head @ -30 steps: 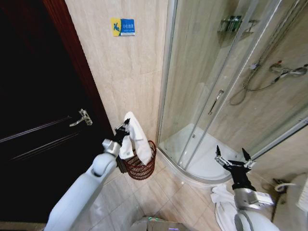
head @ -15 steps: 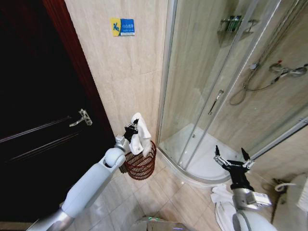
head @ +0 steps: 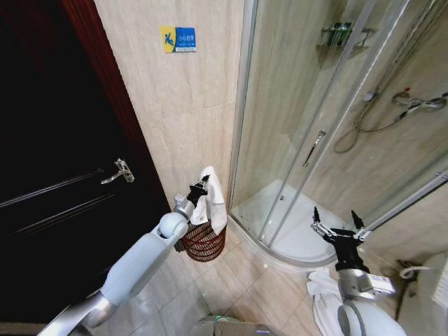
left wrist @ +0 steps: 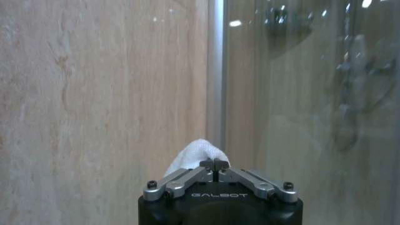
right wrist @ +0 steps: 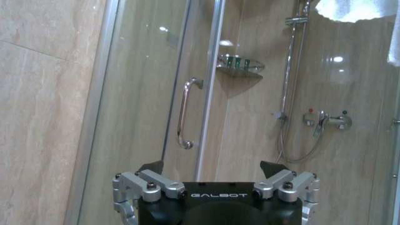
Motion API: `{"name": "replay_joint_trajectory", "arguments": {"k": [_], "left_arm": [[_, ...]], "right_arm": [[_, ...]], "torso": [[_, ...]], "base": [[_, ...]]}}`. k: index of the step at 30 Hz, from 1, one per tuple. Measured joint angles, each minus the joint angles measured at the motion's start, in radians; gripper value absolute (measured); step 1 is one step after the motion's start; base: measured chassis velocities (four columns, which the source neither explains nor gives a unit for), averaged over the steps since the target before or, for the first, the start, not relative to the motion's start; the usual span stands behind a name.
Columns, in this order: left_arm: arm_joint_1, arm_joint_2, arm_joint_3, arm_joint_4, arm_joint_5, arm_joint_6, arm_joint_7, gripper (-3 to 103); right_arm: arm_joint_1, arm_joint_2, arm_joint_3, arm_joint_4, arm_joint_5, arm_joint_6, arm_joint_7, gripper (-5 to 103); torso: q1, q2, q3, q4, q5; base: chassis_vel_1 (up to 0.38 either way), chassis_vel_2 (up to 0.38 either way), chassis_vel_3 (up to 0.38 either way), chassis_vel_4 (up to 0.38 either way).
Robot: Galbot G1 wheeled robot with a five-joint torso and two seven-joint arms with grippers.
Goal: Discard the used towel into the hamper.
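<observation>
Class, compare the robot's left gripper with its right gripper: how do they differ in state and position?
The left gripper is shut on the white towel; the right gripper is open and empty. The left gripper is over the hamper; the right gripper is by the shower enclosure. Both point forward.

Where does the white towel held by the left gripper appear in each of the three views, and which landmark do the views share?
Head view: the towel hangs from the left gripper, over the hamper.
Left wrist view: its tip pokes up behind the shut fingers.
Right wrist view: that towel is not in it.
Shared landmark: the glass shower enclosure.
</observation>
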Motion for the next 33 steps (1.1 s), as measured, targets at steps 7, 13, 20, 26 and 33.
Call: {"name": "replay_joint_trajectory", "arguments": {"k": [7, 13, 20, 26, 33], "left_arm": [[-0.047, -0.029, 0.033, 0.069, 0.072, 0.001, -0.063, 0], [-0.061, -0.015, 0.019, 0.117, 0.122, -0.025, -0.047, 0], [-0.046, 0.008, -0.002, 0.141, 0.151, -0.054, -0.012, 0], [-0.056, 0.008, -0.002, 0.156, 0.157, -0.055, -0.012, 0], [-0.063, 0.002, -0.001, 0.162, 0.152, -0.036, -0.017, 1]], "right_arm": [[-0.009, 0.004, 0.005, 0.005, 0.007, 0.008, 0.006, 100], [-0.011, 0.004, 0.009, 0.008, 0.013, 0.011, 0.007, 100], [-0.006, 0.004, 0.006, 0.008, 0.013, 0.012, 0.008, 100], [0.0, 0.004, 0.003, 0.01, 0.01, 0.006, 0.008, 100], [0.008, 0.002, 0.001, 0.015, 0.008, -0.004, 0.009, 100]], "torso": [[0.0, 0.0, 0.0, -0.0002, -0.0001], [0.0, 0.0, 0.0, 0.0, -0.0001], [0.0, 0.0, 0.0, 0.0001, -0.0002], [0.0, 0.0, 0.0, 0.0, -0.0001], [0.0, 0.0, 0.0, 0.0, -0.0002]], "base": [[0.0, 0.0, 0.0, 0.0], [0.0, 0.0, 0.0, 0.0], [0.0, 0.0, 0.0, 0.0], [0.0, 0.0, 0.0, 0.0], [0.0, 0.0, 0.0, 0.0]]}}
